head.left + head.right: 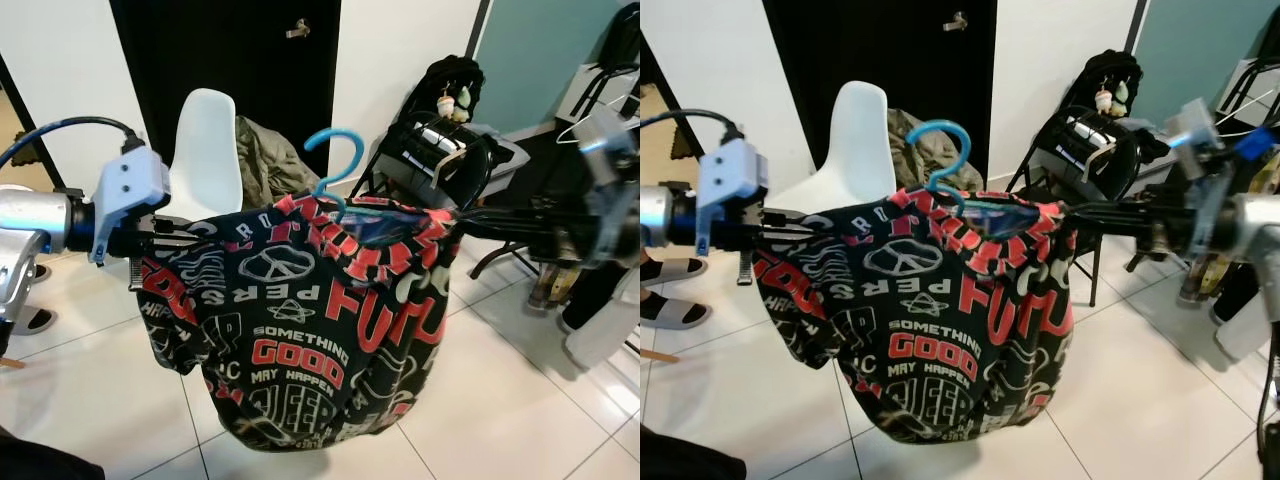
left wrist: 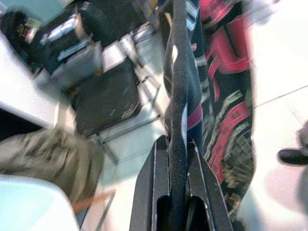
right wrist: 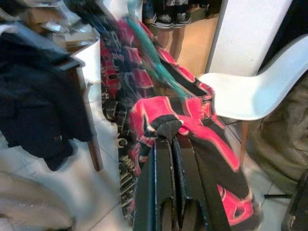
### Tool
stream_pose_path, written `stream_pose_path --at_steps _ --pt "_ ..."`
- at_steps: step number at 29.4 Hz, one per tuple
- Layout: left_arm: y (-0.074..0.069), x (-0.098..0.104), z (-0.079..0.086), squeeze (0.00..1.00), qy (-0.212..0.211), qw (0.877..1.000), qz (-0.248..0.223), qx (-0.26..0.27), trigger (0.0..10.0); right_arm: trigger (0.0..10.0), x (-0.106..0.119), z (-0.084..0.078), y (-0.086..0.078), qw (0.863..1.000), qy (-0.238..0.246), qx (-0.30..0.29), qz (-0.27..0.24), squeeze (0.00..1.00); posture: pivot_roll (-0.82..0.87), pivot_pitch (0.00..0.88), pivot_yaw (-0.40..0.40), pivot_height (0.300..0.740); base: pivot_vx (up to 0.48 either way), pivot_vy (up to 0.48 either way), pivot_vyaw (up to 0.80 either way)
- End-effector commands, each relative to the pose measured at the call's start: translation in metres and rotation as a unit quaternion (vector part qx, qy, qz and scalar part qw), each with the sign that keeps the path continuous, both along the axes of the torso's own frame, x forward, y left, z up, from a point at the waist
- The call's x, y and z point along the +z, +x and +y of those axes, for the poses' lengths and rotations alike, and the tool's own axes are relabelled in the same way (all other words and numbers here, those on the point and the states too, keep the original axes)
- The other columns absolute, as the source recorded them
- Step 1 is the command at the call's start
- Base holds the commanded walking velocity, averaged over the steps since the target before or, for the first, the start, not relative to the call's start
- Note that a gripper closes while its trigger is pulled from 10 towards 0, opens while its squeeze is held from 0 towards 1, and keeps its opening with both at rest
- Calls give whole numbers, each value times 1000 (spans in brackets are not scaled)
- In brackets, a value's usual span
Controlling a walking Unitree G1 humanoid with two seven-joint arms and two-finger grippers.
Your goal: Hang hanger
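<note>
Clamped in my left gripper [image 1: 165,232] and right gripper [image 1: 1080,212], the limp printed shirt [image 1: 300,330] sags between them above the floor, its stiff blue hanger [image 1: 335,165] poking out top-centre.

A lived-in home room — pale tiled floor [image 1: 500,400], a dark door [image 1: 225,60] in a white wall. Just before the door stands a white moulded chair [image 1: 205,150] with an olive garment [image 1: 265,160] heaped beside it — and clothes-laden black chairs [image 1: 440,150] to the door's right.
</note>
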State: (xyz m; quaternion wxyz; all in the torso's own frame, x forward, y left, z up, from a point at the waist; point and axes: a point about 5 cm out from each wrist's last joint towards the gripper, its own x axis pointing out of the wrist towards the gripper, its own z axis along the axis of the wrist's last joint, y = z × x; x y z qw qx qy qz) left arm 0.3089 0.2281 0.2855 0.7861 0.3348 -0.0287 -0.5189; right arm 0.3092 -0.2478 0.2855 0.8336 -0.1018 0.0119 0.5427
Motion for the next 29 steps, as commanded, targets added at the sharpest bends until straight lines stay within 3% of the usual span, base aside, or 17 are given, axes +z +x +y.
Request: stream_pose_path --at_steps 1,4,5,12,14,19,23,24,25,26,27,28,29 --pt "-8 7 -4 0 -16 999 -8 -32 10000 10000 -5 2 11 999 4 -43 -11 0 -51 0 -37 740 0 0 0" --pt "-11 7 -7 0 -25 999 -6 -44 10000 10000 -5 4 15 998 20 -59 -15 0 -51 0 -37 740 0 0 0" --pt "-9 1 -15 0 -45 998 -7 -40 10000 10000 2 7 17 997 51 -56 -28 1000 -51 0 -37 740 0 0 0" --pt "-4 -12 -29 0 -71 997 -12 -19 10000 10000 12 11 7 997 70 -7 -43 1000 -58 0 -39 740 0 0 0" --pt "2 -18 -37 0 -89 996 -29 8 10000 10000 16 10 -1 995 80 14 -54 1000 -64 0 -37 740 0 0 0" --pt "5 -21 -41 0 -95 995 -37 22 10000 10000 15 5 -8 996 61 22 -60 1000 -67 0 -35 740 0 0 0" --pt "8 -18 -37 0 -94 994 -43 36 10000 10000 18 -8 -8 996 31 -13 -78 1000 -67 0 -35 740 0 0 0" --pt "10 -15 -34 0 -94 993 -48 49 10000 10000 22 -17 -4 993 24 -60 -94 1000 -63 0 -30 740 0 0 0" --pt "10 -15 -34 0 -94 993 -48 49 10000 10000 22 -17 -4 993 24 -60 -94 1000 -63 0 -30 740 0 0 0" --pt "13 -13 -31 0 -94 992 -55 70 10000 10000 27 -27 2 986 30 -118 -110 976 -63 0 -28 740 0 0 0" --pt "13 -13 -31 0 -94 992 -55 70 10000 10000 27 -27 2 986 30 -118 -110 976 -63 0 -28 740 0 0 0" --pt "18 -12 -29 0 -95 988 -68 100 10000 10000 32 -34 7 973 59 -183 -128 471 -62 0 -27 740 0 0 0" --pt "22 -11 -27 0 -99 983 -83 129 10000 10000 35 -40 11 957 90 -237 -142 39 -62 0 -21 740 0 0 0"
